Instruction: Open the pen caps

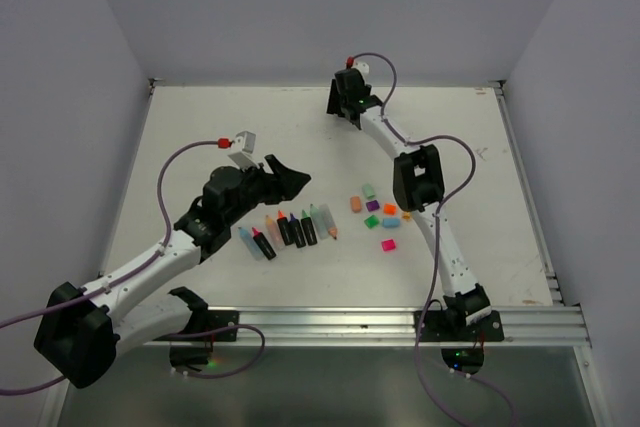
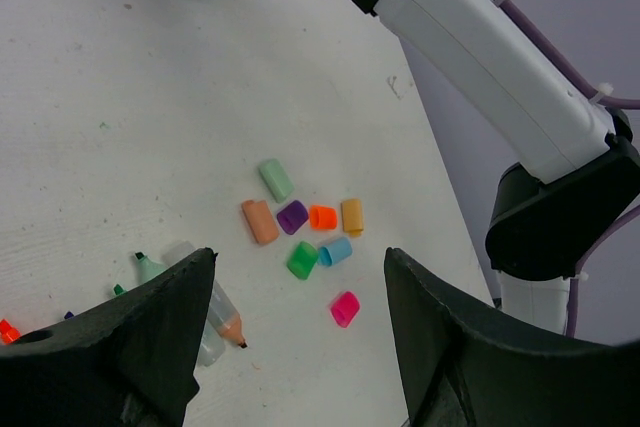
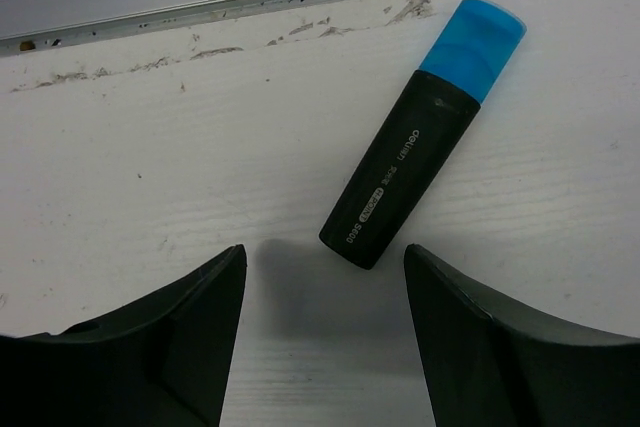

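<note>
While 8 loose caps (image 2: 293, 217) lie clustered, the right gripper (image 3: 322, 259) hangs spread over a black pen (image 3: 395, 182) wearing its blue cap (image 3: 472, 37); the left gripper (image 2: 298, 277) is spread too.

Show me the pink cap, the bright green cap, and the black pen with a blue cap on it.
pink cap (image 2: 345, 308), left wrist view, middle of its side.
bright green cap (image 2: 302, 260), left wrist view, middle of its body.
black pen (image 3: 400, 182), right wrist view, middle of the printed barrel.
</note>
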Robot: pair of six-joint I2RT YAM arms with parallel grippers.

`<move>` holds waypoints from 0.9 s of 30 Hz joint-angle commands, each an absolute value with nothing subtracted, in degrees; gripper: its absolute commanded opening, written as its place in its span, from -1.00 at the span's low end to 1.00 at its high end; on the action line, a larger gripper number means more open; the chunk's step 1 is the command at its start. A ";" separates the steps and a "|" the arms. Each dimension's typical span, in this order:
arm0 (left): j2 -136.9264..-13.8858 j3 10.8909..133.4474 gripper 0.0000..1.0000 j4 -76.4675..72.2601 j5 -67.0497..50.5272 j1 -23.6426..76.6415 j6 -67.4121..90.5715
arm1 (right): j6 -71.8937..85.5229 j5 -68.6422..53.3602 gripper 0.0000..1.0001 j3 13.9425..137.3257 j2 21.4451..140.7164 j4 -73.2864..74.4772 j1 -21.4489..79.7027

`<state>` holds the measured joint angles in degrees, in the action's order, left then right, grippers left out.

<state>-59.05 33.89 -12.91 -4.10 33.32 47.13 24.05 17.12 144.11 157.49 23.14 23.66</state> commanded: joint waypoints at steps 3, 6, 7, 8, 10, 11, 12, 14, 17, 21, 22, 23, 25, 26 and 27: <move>-58.80 32.87 0.42 -17.05 -4.66 32.78 48.51 | 29.44 24.08 0.36 147.30 159.78 29.79 24.87; -60.02 33.05 0.42 -17.05 -3.61 32.78 48.17 | 29.71 24.70 0.36 146.00 159.26 28.66 24.87; -60.81 33.57 0.42 -17.14 -3.52 32.70 47.82 | 29.45 24.52 0.36 144.59 157.43 27.52 25.05; -62.65 34.10 0.42 -17.23 -3.60 32.61 47.20 | 28.31 22.96 0.37 140.14 156.19 25.94 24.96; -64.41 36.12 0.43 -16.96 -2.90 32.26 45.62 | 26.29 20.93 0.40 133.98 151.03 18.57 25.05; -65.99 36.82 0.43 -17.05 -2.64 31.99 44.57 | 25.84 20.22 0.42 128.81 149.34 16.28 24.96; -66.70 38.74 0.43 -16.79 -2.29 31.56 44.04 | 25.75 20.48 0.45 127.11 148.28 13.82 25.05; -68.46 40.51 0.43 -16.35 -1.76 31.12 43.42 | 25.75 22.31 0.47 127.08 147.66 13.80 24.79; -68.73 42.71 0.43 -16.43 -1.23 30.85 42.54 | 25.93 21.80 0.47 134.43 151.50 17.57 24.26; -68.29 42.98 0.43 -16.70 -1.14 30.85 42.80 | 26.89 22.67 0.48 141.76 155.82 22.14 24.26; -68.12 42.89 0.43 -16.53 -1.32 30.85 42.89 | 27.59 24.85 0.48 141.51 155.74 22.06 24.26; -67.77 42.80 0.43 -16.35 -1.23 30.85 43.06 | 28.29 25.92 0.47 139.68 155.39 21.45 24.34; -67.41 42.10 0.43 -16.43 -1.67 30.85 43.50 | 28.39 28.37 0.47 138.52 155.13 19.95 24.26; -66.80 41.84 0.43 -16.44 -1.67 30.85 43.59 | 27.87 28.65 0.46 137.82 155.04 19.17 24.26; -66.62 41.31 0.43 -16.70 -1.76 30.85 43.85 | 27.86 28.65 0.45 137.90 155.21 18.29 24.34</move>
